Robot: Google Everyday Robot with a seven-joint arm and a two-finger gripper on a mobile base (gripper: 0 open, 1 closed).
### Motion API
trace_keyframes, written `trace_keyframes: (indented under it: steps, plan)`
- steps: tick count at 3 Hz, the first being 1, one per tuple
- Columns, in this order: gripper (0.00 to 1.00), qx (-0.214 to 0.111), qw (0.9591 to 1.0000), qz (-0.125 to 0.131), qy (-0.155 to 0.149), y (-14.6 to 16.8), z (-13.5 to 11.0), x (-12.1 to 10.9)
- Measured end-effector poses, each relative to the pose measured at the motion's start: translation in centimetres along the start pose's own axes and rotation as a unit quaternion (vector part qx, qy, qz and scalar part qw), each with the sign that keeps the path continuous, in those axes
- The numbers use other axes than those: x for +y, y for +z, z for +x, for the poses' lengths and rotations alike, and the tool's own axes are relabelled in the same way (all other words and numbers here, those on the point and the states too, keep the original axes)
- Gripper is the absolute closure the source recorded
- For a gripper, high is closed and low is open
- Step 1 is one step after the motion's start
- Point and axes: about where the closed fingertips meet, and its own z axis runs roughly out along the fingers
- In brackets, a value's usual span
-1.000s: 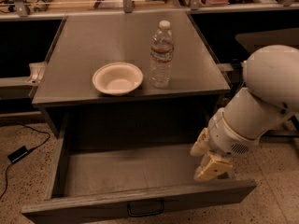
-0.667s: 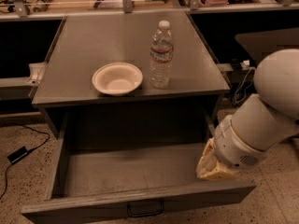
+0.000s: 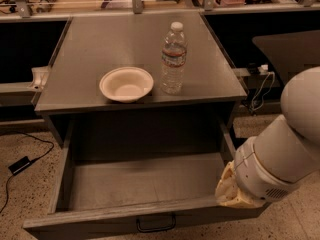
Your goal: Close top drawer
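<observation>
The top drawer [image 3: 145, 181] is pulled far out of the grey cabinet, and its inside is bare. Its flat front [image 3: 90, 225] runs along the bottom of the camera view, with the small black bar handle [image 3: 156, 224] at centre. My gripper [image 3: 231, 190], cream coloured, sits low at the drawer's front right corner, against or just over the right side wall. The large white wrist and arm [image 3: 282, 159] cover most of it.
A white bowl [image 3: 126, 84] and a clear water bottle [image 3: 173, 59] stand on the cabinet top [image 3: 100, 44] near its front edge. A black adaptor with a cable [image 3: 21, 165] lies on the speckled floor at left. Cables [image 3: 260, 91] hang at right.
My arm has moved toward the camera, bringing the gripper from inside the drawer's right part to its front right corner. The drawer, bowl and bottle have not moved.
</observation>
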Motion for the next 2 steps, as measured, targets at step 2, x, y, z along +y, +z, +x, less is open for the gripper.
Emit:
trace_keyframes:
  steps: [2]
  plan:
    - [1.0,0.09,0.9959,-0.013,0.009,6.2,2.3,-0.4]
